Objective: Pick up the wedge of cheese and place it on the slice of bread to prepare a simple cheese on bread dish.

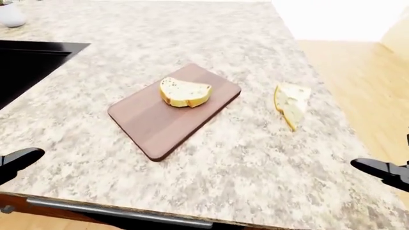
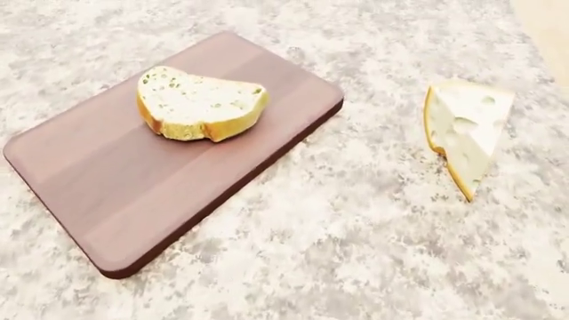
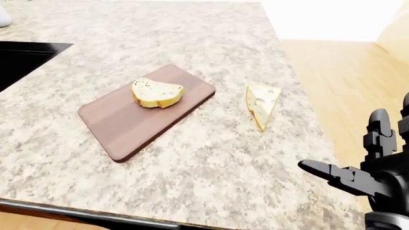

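A speckled granite-pattern desk (image 1: 192,28) fills most of every view, with pale wooden floor (image 3: 332,81) beyond its right edge in the eye views. A black sink (image 1: 25,62) is set into the desk at the upper left of the left-eye view, and a small white pot (image 1: 11,14) stands near the top left corner, cut by the frame. A dark brown wooden cutting board (image 2: 133,187) lies flat on the desk, turned at an angle, left of centre. The slice of bread (image 2: 200,103) lies flat on the board's upper-right part, cut face up, crust toward the bottom of the head view. The wedge of cheese (image 2: 467,133) rests directly on the desk to the right of the board, apart from it, pale holed face showing and its narrow tip pointing toward the bottom of the view. The right hand (image 3: 368,167) shows at the lower right edge of the right-eye view, fingers spread and holding nothing; the cheese lies up and to the left of it, well apart, with bare desk between. The left hand (image 1: 19,160) appears only as a dark tip at the lower left edge of the left-eye view; whether its fingers are spread or closed cannot be told, and it touches nothing visible. The cheese lies far across the desk from it, beyond the board. No brand, label or legible writing shows on any item.
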